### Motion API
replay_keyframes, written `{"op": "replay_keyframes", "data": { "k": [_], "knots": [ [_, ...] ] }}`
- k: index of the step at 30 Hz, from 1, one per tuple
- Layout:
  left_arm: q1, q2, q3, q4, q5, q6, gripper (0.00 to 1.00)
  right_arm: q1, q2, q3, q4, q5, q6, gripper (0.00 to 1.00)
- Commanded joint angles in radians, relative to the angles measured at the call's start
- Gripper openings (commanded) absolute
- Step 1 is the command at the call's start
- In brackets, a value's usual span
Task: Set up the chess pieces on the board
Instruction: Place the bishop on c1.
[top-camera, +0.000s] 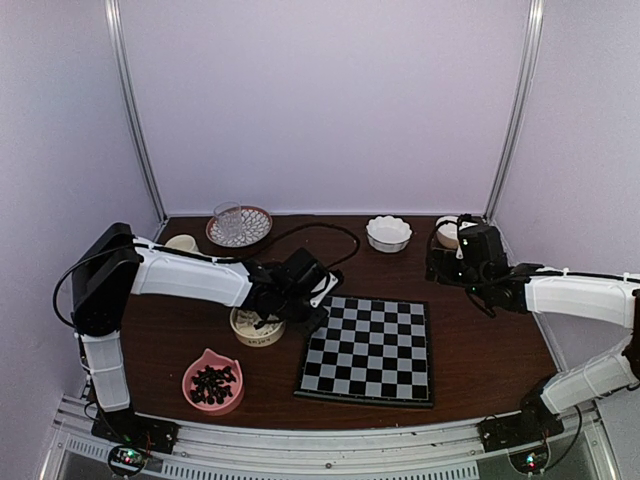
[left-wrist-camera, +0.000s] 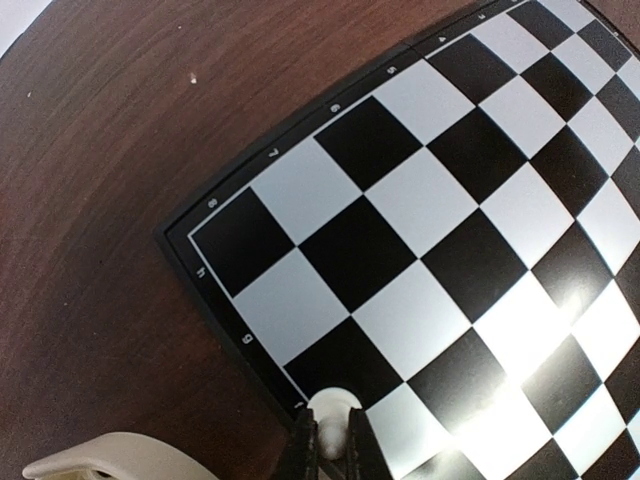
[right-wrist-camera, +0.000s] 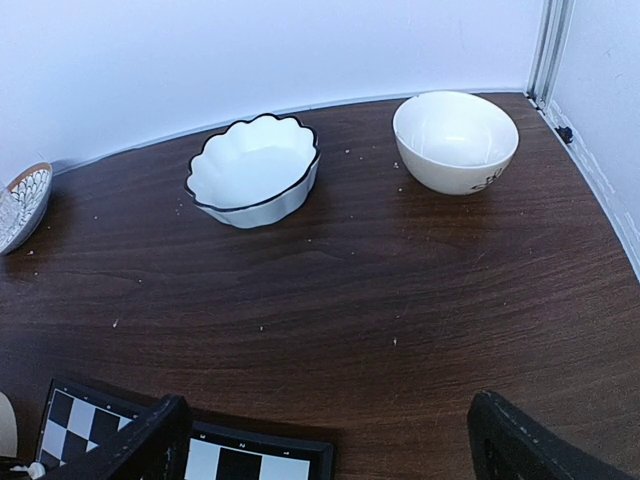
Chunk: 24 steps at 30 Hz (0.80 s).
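Near left, a pink bowl (top-camera: 213, 382) holds small dark objects. To its right the board (top-camera: 370, 350) lies flat on the brown table (top-camera: 480, 330). The left gripper (left-wrist-camera: 332, 437) is closed narrowly on one white chess piece (left-wrist-camera: 332, 403), held upright over the board's left edge near its far left corner, just beside a cream bowl (top-camera: 248, 332). Farther right, the right gripper (right-wrist-camera: 330, 405) hangs beyond the board's far edge with its jaws spread wide, holding nothing. Along the far side stand a scalloped white bowl (right-wrist-camera: 255, 170), a round white bowl (right-wrist-camera: 455, 140) and, at left, a patterned plate (top-camera: 255, 230) carrying a glass (top-camera: 228, 220).
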Motion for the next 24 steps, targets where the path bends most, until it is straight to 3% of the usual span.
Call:
{"op": "replay_keyframes", "data": {
  "k": [1,24],
  "knots": [
    [0.004,0.000,0.017,0.042,0.020,0.001,0.00,0.010,-0.012,-0.003,-0.005,0.025,-0.010,1.00],
    [0.005,0.037,0.048,0.043,0.047,0.014,0.00,0.009,-0.010,0.000,-0.025,0.022,-0.012,0.99]
  ]
}}
